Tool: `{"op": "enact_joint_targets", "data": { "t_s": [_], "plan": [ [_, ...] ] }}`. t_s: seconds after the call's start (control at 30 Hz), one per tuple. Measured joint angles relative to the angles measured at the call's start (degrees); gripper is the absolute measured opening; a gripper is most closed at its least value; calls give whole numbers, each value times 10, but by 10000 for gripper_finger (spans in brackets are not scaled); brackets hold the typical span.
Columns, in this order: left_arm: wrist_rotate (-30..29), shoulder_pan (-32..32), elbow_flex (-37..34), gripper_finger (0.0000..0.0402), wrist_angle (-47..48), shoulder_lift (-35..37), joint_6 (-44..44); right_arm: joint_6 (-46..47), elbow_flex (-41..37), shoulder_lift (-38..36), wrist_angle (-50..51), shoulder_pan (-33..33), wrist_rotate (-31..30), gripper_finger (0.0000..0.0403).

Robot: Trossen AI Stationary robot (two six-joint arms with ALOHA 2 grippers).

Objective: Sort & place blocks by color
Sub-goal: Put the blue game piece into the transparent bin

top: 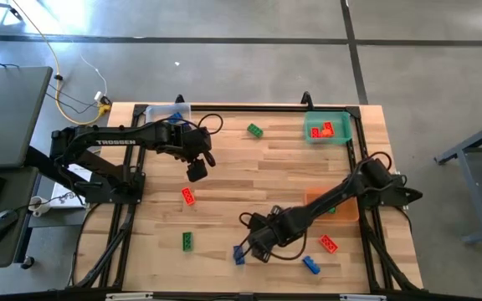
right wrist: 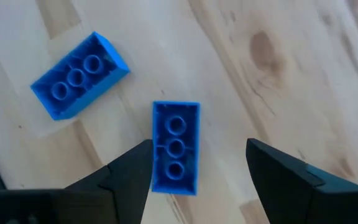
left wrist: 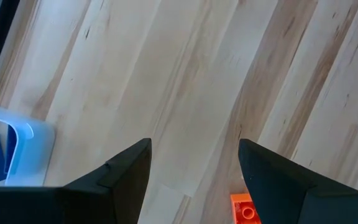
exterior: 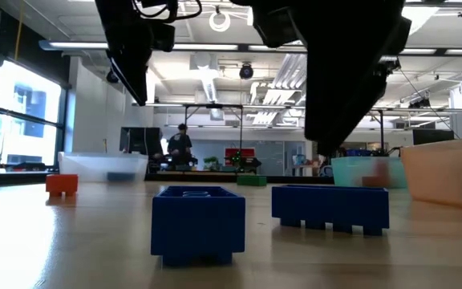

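Observation:
My right gripper (right wrist: 198, 142) is open near the table's near edge (top: 253, 247). It hangs over a blue block (right wrist: 175, 147) that lies flat on the wood between its fingers, which do not touch it. A second blue block (right wrist: 78, 76) lies just beside it. My left gripper (left wrist: 194, 146) is open and empty over bare wood (top: 197, 171), between the clear bin (top: 170, 113) and a red block (top: 188, 196). More blocks lie flat on the table: green (top: 187, 241), green (top: 255, 130), red (top: 329, 243) and blue (top: 310, 264).
The teal bin (top: 326, 128) at the far right corner holds red blocks. The orange bin (top: 333, 205) sits under my right arm with a green block in it. The clear bin (left wrist: 5, 155) holds a blue block. A person stands far back in the room (exterior: 180, 144).

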State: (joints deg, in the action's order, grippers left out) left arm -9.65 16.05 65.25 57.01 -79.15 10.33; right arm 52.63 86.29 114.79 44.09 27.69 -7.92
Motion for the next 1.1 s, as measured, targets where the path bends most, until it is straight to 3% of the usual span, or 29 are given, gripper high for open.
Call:
{"op": "enact_joint_targets", "data": {
  "t_s": [0.73,0.83,1.0,1.1],
  "plan": [
    [0,0,0,230,-1,0,0,26,0,65,-26,14,25,240],
    [0,0,0,229,-1,0,0,41,0,67,-25,13,31,213],
    [1,0,0,230,0,0,1,42,0,66,-22,12,47,107],
    [5,0,0,230,2,0,0,39,1,65,-25,12,58,102]
  ]
}}
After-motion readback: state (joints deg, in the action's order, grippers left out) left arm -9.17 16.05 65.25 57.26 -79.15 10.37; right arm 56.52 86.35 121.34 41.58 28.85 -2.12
